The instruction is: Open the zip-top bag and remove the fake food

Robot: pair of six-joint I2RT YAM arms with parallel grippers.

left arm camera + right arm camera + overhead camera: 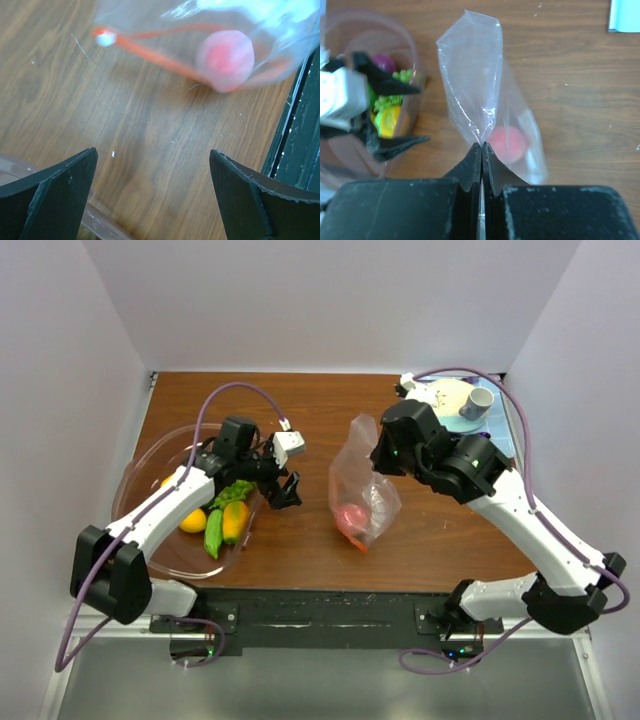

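Observation:
The clear zip-top bag [362,485] hangs in mid-table, its orange-red zip strip [165,57] down near the wood. My right gripper [482,145] is shut on the bag's plastic [472,75] and holds it up. One pink-red fake fruit [350,517] remains inside, also visible in the left wrist view [225,59] and the right wrist view [507,142]. My left gripper [283,487] is open and empty, left of the bag by the bowl's rim. Yellow, green and purple fake food [222,518] lies in the clear pinkish bowl [150,455].
A light blue mat with a cream plate and a grey cup [477,403] sits at the back right corner. The table's near edge and a black rail [300,130] run close below the bag. The bowl takes up the left side.

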